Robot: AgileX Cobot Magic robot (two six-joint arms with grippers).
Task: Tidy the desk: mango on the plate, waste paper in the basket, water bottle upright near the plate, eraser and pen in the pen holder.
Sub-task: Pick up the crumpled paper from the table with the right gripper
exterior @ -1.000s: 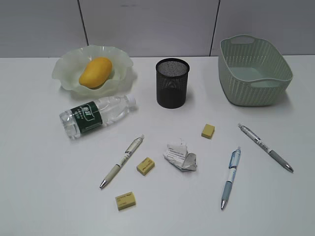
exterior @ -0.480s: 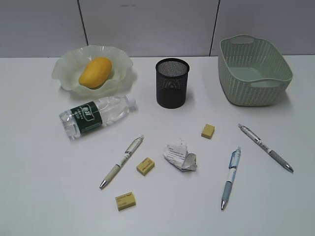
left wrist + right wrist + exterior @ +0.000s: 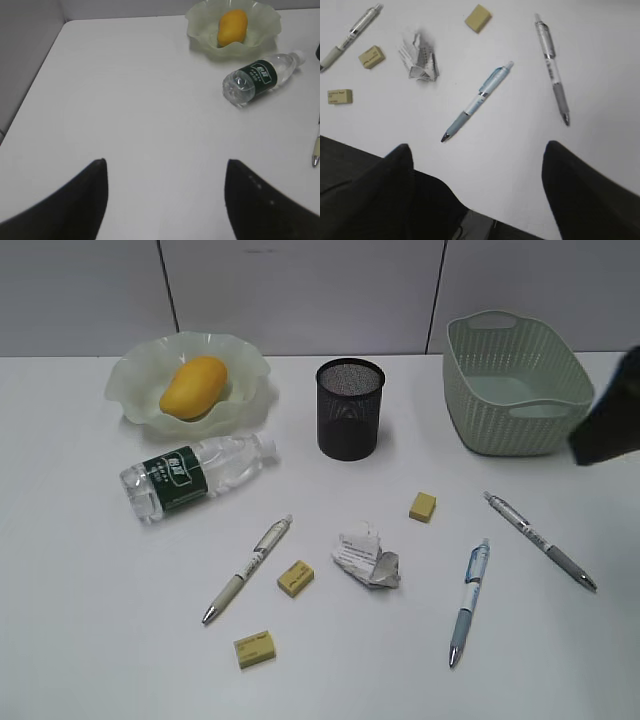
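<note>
The mango (image 3: pixel 196 386) lies in the ruffled plate (image 3: pixel 135 390). On its side below the plate lies the water bottle (image 3: pixel 195 476), cap pointing right. The waste paper (image 3: pixel 367 560) sits mid-desk, in front of the mesh pen holder (image 3: pixel 350 408). Three yellow erasers (image 3: pixel 422 506) (image 3: pixel 296 577) (image 3: pixel 255 648) and three pens (image 3: pixel 247 568) (image 3: pixel 468 600) (image 3: pixel 540 538) lie loose. The basket (image 3: pixel 515 385) stands at the back right. My left gripper (image 3: pixel 166 165) hovers open over bare desk, left of the bottle (image 3: pixel 260 80). My right gripper (image 3: pixel 478 147) is open and empty, high above the desk.
A blurred dark part of my right arm (image 3: pixel 608 425) enters at the right edge beside the basket. The desk's front edge shows under the right gripper. A grey wall runs behind the desk and along its left side (image 3: pixel 25 45).
My right arm has come into the exterior view at the right edge. None of the objects on the desk has moved.
</note>
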